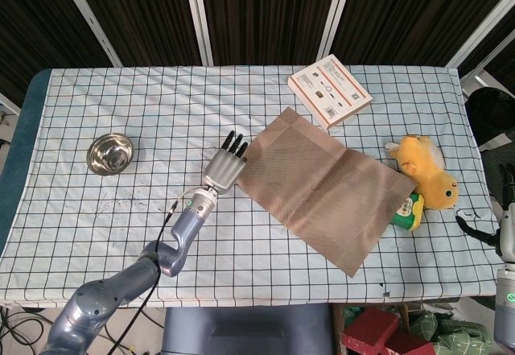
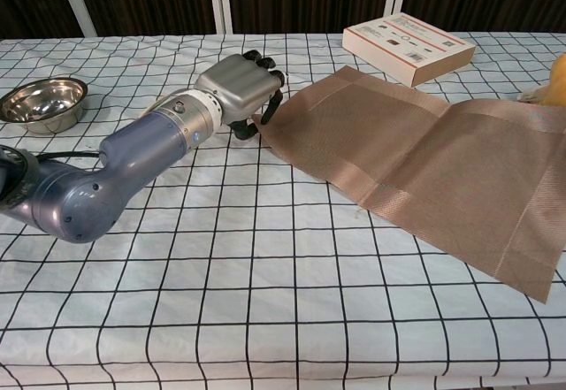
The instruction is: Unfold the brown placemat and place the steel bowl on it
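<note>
brown placemat (image 1: 326,187) lies open and flat mid-table, long axis running far-left to near-right, its near-right end touching the plush toy (image 1: 426,179). left hand (image 1: 226,166) sits at the mat's left edge — fingers curled at the edge; can't tell if it's pinching it. steel bowl (image 1: 110,153) is well apart to the left, far closer to the left hand than the right. right hand (image 1: 489,230) hangs off the table's right edge — state unclear

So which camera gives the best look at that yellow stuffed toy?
The head view: the yellow stuffed toy shows nearly whole there, lying at the brown placemat's right edge. The chest view catches only a yellow sliver at its right border.
</note>
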`<state>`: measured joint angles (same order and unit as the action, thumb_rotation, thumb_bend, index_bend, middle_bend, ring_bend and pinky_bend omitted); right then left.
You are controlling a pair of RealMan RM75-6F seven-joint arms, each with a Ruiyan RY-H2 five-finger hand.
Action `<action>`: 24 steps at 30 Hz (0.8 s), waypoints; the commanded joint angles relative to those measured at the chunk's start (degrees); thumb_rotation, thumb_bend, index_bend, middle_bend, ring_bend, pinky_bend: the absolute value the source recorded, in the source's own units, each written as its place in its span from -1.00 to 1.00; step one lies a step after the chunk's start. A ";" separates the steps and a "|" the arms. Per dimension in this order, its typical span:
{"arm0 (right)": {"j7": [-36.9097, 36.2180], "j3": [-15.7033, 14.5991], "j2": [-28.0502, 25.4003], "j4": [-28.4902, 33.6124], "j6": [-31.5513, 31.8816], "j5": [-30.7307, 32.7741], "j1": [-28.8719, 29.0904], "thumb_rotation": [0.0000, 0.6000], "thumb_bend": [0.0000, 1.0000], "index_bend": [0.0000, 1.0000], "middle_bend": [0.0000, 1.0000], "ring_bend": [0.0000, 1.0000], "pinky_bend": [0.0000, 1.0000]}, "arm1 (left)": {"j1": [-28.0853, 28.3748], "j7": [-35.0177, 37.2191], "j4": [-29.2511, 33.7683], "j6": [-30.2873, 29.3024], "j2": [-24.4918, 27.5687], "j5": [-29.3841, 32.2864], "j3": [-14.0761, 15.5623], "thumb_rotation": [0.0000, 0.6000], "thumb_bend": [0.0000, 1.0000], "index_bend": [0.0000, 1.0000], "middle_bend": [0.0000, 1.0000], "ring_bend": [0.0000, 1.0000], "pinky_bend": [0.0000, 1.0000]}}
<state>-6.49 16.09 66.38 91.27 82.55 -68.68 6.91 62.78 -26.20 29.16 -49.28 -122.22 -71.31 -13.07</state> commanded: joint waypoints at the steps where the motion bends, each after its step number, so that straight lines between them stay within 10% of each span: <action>1: -0.07 0.00 -0.02 0.00 -0.01 0.01 -0.02 1.00 -0.80 -1.00 -1.00 -1.00 -0.68 | 0.01 0.07 -0.18 0.04 0.03 -0.13 -0.06 1.00 -0.13 0.09 -0.68 -1.00 -0.97; 24: -0.36 -0.08 -0.20 -0.02 0.18 -0.39 -0.16 1.00 -0.80 -1.00 -1.00 -1.00 -0.68 | -5.09 -0.77 8.56 -4.59 7.71 -2.00 0.94 1.00 -0.07 0.18 -0.65 -1.00 -0.95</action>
<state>-6.84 16.01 66.18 91.25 82.74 -69.07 6.75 59.16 -26.49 35.50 -52.66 -116.54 -73.04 -12.55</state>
